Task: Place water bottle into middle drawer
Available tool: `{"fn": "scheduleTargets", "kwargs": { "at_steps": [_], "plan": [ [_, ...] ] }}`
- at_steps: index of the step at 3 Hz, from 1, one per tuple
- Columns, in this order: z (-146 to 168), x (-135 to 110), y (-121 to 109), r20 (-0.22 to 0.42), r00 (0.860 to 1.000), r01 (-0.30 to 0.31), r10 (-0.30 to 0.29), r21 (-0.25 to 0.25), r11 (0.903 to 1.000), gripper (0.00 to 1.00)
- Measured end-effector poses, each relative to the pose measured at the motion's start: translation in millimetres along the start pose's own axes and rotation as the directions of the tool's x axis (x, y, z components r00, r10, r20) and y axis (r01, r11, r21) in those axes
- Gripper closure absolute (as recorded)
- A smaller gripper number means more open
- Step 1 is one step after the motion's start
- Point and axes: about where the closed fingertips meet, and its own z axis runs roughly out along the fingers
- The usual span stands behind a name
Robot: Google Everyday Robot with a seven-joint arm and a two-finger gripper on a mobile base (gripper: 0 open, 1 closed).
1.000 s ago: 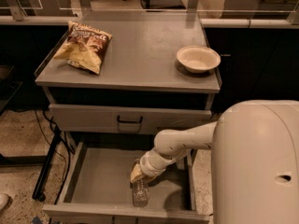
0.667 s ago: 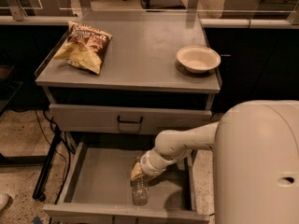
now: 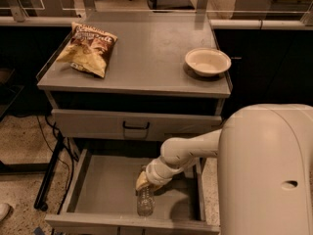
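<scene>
The middle drawer (image 3: 105,192) is pulled open below the cabinet; it is a wide shallow grey tray with low walls. The water bottle (image 3: 145,200), clear and crinkled, stands nearly upright on the drawer floor near the front middle. My gripper (image 3: 144,181) reaches down from the white arm on the right and sits over the bottle's top, hiding its cap.
A closed grey drawer front with a black handle (image 3: 135,126) is above the open drawer. On the cabinet top lie a chip bag (image 3: 87,48) at the left and a cream bowl (image 3: 208,61) at the right. My large white arm housing (image 3: 266,170) fills the lower right.
</scene>
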Motion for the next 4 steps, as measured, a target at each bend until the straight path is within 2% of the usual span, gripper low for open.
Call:
{"fn": "scheduleTargets", "kwargs": {
  "at_steps": [1,3,4],
  "plan": [
    [4,-7,1,0.025,1.000,-0.016,0.016,-0.005,0.9999,1.00],
    [19,-18,-1,0.032,0.999,-0.035,0.036,-0.041,0.9986,1.00],
    [47,-18,-8,0.000,0.998,-0.061,0.061,-0.049,0.9970,1.00]
  ]
}}
